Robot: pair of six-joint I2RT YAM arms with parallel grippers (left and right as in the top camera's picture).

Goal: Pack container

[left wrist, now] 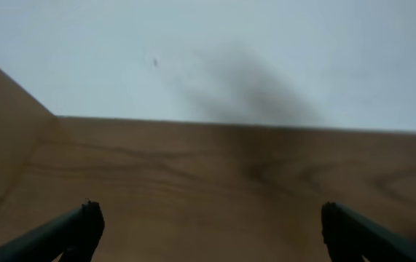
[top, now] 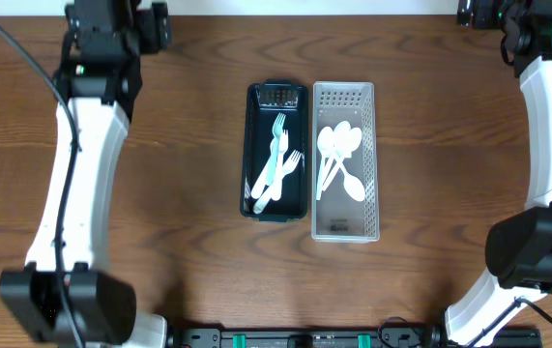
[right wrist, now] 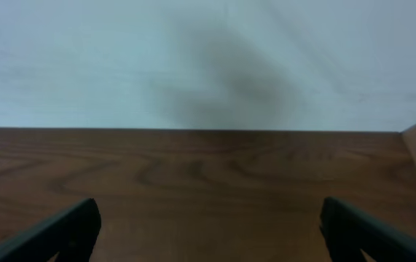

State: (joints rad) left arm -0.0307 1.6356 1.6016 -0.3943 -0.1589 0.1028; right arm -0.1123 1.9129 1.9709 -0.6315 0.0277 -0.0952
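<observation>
Claws on both arms stand wide and hold nothing. The left claw (left wrist: 211,227) and the right claw (right wrist: 209,222) each look over bare table (left wrist: 215,175) toward a pale wall, with only wood grain between the fingers. From overhead, the left arm (top: 80,164) and right arm (top: 548,126) reach to the far corners, well apart from the work.

The work sits mid-table: a dark container (top: 252,164) and, right beside it on its right, a white slotted basket (top: 345,224). I cannot tell whether their walls touch. Forks (top: 277,162), white and teal, lie inside the dark container, and white spoons (top: 339,153) lie in the basket. I see no cutlery loose on the table, so I judge the packing done or close to it. No lid shows in any view, so if closing is part of the job, that step is still open.

Both containers lie with their long axes running from my near edge to the far edge, parallel to each other. The forks point tines toward the far end, handles slanting down to the near-left corner. Most spoon bowls face the far end, with one bowl lying nearer me.
</observation>
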